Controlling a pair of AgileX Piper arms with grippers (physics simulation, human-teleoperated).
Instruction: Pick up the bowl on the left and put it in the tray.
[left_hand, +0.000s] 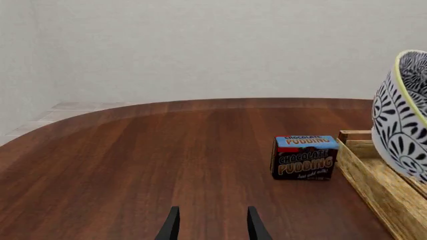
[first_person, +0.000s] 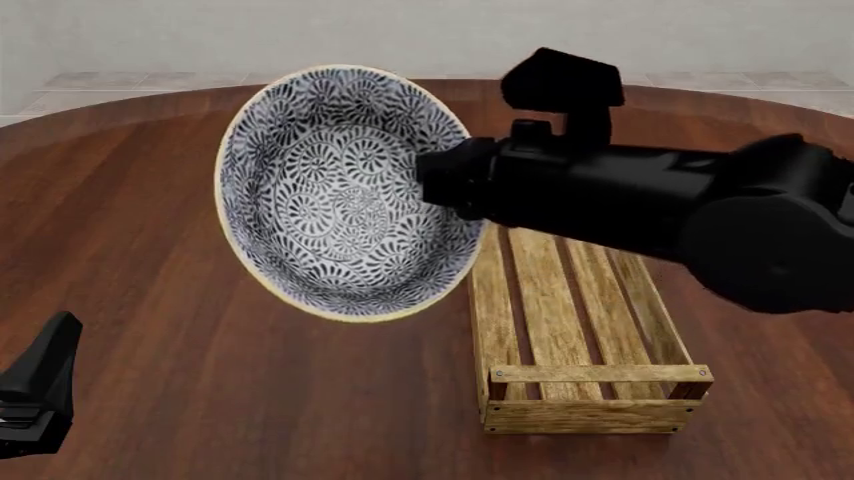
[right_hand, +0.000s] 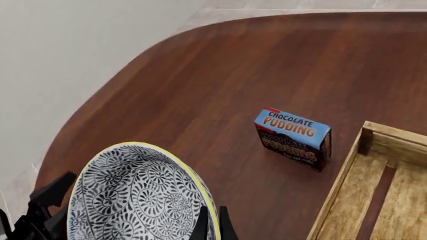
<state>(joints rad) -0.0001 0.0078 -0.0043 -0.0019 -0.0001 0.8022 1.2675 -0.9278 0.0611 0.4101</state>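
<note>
The bowl (first_person: 340, 190), white with a dense dark floral pattern and a pale yellow rim, hangs tilted above the table with its inside facing the front camera. My right gripper (first_person: 435, 186) is shut on its right rim; in the right wrist view the fingertips (right_hand: 201, 224) pinch the rim of the bowl (right_hand: 133, 200). The bowl (left_hand: 403, 115) hangs just left of the light-wood tray (first_person: 601, 373), over its left rail. My left gripper (left_hand: 212, 225) stands open and holds nothing, low at the near left (first_person: 34, 390).
A chocolate pudding box (left_hand: 305, 157) stands on the table just beyond the tray's far left corner (right_hand: 365, 131); the bowl and arm hide it from the front. The tray's slatted inside (right_hand: 400, 200) holds nothing. The round table's far edge (left_hand: 220, 100) curves in front of a pale wall.
</note>
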